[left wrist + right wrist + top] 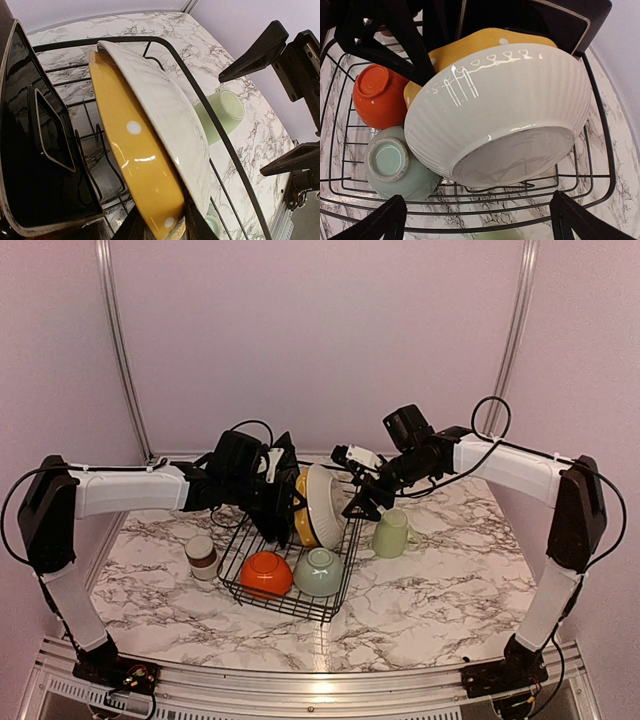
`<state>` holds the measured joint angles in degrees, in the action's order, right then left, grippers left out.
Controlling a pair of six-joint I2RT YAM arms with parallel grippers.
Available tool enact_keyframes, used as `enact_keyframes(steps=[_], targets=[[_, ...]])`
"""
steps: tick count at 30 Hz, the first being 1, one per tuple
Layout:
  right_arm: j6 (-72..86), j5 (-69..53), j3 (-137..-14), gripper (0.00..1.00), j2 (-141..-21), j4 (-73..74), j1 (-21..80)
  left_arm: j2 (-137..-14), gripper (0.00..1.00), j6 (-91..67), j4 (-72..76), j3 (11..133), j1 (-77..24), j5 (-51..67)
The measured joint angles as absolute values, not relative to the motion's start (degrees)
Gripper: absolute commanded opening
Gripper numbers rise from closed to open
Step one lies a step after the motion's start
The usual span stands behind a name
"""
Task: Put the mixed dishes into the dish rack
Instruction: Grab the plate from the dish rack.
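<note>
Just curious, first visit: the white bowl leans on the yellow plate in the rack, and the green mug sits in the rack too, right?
Not the mug: the top view shows it on the table, outside the rack. The white bowl does lean on the yellow plate in the rack.

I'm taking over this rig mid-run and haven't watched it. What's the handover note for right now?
Left gripper: over the rack's left end, at the yellow dotted plate; whether it grips is unclear.
Right gripper: open, empty, at the rack's right side, facing the white bowl.
Done: in the dish rack, the black square plate, yellow dotted plate and white bowl stand on edge; orange bowl and pale green bowl lie upside down.
To do: pale green mug on the table right of the rack; small grey-brown cup left of it.
</note>
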<state>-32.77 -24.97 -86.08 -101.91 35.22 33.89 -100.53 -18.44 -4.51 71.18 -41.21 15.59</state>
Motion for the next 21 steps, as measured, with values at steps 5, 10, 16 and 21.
enact_keyframes(steps=[5, 10, 16, 21], targets=[[-32.77, -24.95, -86.11, 0.98, -101.91, 35.22, 33.89, -102.32, 0.28, -18.46, -4.54, 72.69, -41.36, 16.19], [-32.77, -24.95, -86.11, 0.99, -101.91, 35.22, 33.89, -104.38, 0.34, -18.39, -4.45, 74.41, -41.67, 16.21], [-32.77, -24.95, -86.13, 0.98, -101.91, 35.22, 33.89, -107.13, 0.24, -18.90, -4.54, 75.18, -42.39, 15.44], [-32.77, -24.95, -86.11, 0.98, -101.91, 35.22, 33.89, -108.20, 0.00, -20.16, -2.68, 76.38, -42.85, 17.52]])
